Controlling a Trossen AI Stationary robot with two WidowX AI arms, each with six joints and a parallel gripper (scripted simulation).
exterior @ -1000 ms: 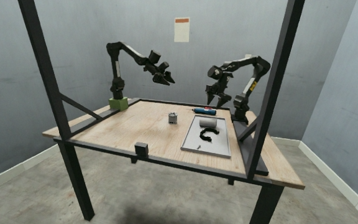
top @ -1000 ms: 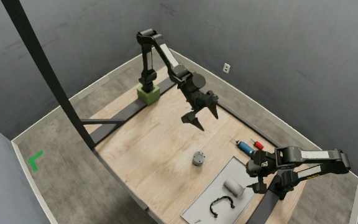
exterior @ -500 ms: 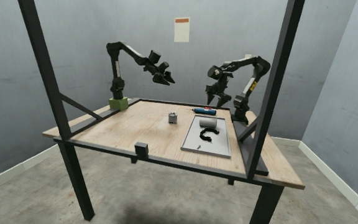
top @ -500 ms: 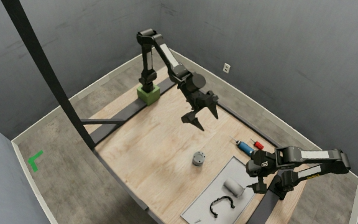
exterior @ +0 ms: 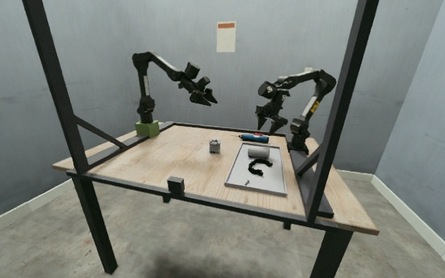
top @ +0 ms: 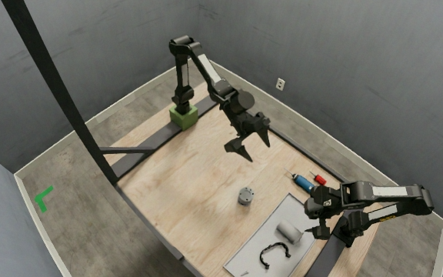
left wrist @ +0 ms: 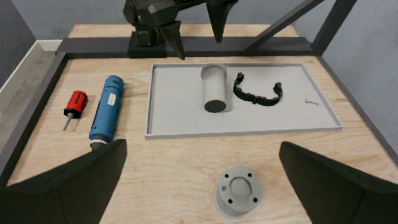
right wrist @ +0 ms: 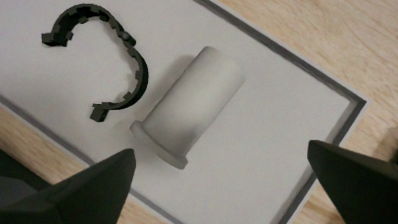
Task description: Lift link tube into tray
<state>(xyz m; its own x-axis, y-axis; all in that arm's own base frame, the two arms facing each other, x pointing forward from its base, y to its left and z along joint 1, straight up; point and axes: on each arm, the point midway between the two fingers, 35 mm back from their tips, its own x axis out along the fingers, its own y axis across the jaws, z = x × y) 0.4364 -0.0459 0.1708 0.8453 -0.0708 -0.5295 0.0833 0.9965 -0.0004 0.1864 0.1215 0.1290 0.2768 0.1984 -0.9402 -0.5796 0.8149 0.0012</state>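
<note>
The pale link tube (top: 288, 231) lies on its side in the grey tray (top: 271, 238); it also shows in the right wrist view (right wrist: 192, 114) and the left wrist view (left wrist: 214, 88). The grey joint module (top: 245, 195) stands upright on the wooden table, apart from the tray, and shows in the left wrist view (left wrist: 239, 192). My left gripper (top: 249, 144) is open and empty, high above the table. My right gripper (top: 314, 225) is open and empty, above the tray's far end over the tube.
A black cable chain and a small pin (left wrist: 311, 101) also lie in the tray. A blue screwdriver (top: 303, 181) and a red one (top: 318, 178) lie beyond the tray. Black frame posts (exterior: 334, 108) stand at the table edges.
</note>
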